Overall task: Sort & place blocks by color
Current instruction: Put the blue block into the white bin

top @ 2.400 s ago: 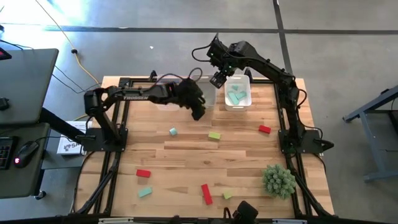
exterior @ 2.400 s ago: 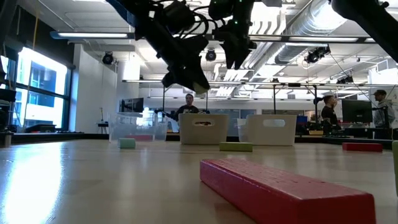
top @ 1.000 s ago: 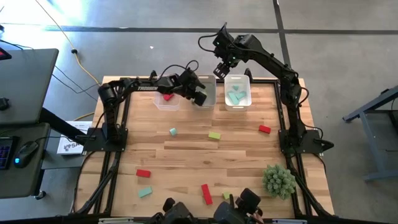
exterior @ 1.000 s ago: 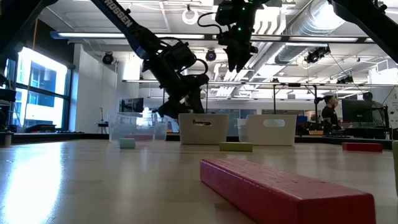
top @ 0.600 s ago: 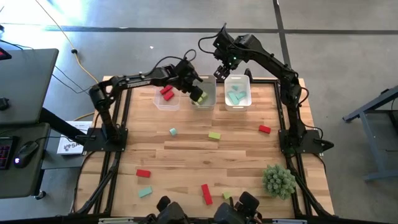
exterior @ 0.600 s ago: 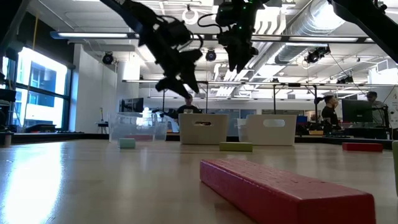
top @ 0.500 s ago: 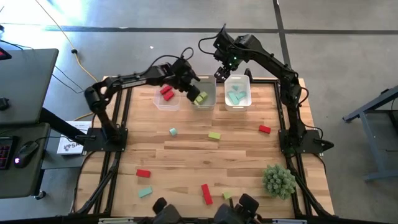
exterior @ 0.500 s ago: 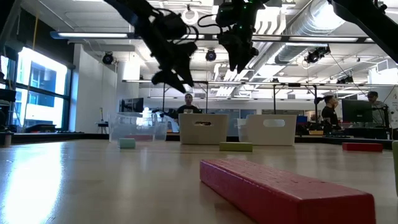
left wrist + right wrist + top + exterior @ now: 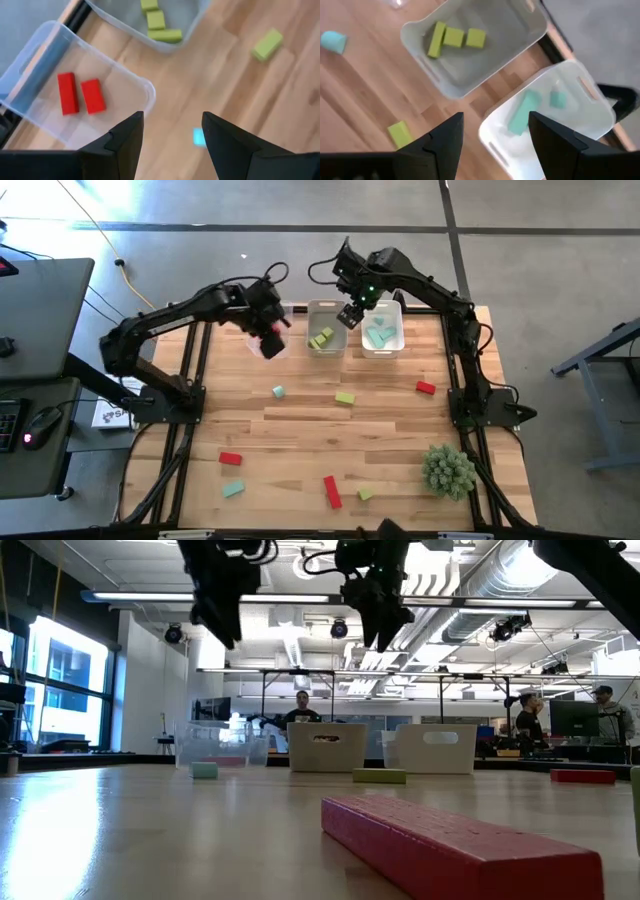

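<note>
Blocks lie partly sorted: we see two red blocks (image 9: 80, 95) in the left bin (image 9: 35, 65), three yellow-green blocks (image 9: 452, 37) in the middle bin (image 9: 326, 308), and teal blocks (image 9: 378, 335) in the right bin (image 9: 383, 350). Loose on the table (image 9: 300, 430) we find a teal cube (image 9: 278, 391), a yellow-green bar (image 9: 345, 397), a red block (image 9: 426, 388), another red one (image 9: 231, 459), a teal bar (image 9: 233, 489), a red bar (image 9: 332, 491) and a small yellow-green cube (image 9: 365, 494). Our left gripper (image 9: 272, 338) hangs over the left bin, fingers partly open, holding nothing. Our right gripper (image 9: 349, 314) hangs between the middle and right bins, also partly open and empty. A plant (image 9: 447, 469) stands near the table's right corner.
</note>
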Controlling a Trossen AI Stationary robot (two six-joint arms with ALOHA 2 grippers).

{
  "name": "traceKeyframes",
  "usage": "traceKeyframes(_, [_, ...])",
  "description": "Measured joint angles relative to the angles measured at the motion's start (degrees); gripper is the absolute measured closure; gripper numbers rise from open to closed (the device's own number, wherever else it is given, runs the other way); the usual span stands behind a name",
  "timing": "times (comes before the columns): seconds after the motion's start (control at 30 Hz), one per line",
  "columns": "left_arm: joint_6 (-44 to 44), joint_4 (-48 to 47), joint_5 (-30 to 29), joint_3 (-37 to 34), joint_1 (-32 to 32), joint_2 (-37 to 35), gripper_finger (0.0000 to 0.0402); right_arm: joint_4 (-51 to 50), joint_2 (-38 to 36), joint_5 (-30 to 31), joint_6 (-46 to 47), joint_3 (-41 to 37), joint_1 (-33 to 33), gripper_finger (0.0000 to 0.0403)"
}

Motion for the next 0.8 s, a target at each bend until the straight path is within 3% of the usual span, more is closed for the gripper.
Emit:
traceKeyframes(0.1, [0.34,-1.00,0.00,-1.23,-1.74,-3.20,0.0211,-1.04,0.00,0.02,1.41,0.00,2.27,0.0192])
traceKeyframes(0.43, [-6.33,1.79,-0.18,-14.89,-7.12,-16.44,0.0211,-0.95,0.00,-1.74,4.69,0.00,12.95,0.0192])
traceKeyframes(0.8, [-10.76,2.62,-0.18,-21.78,-13.71,-23.35,0.0211,-0.93,0.00,0.46,14.24,0.00,24.81,0.0192])
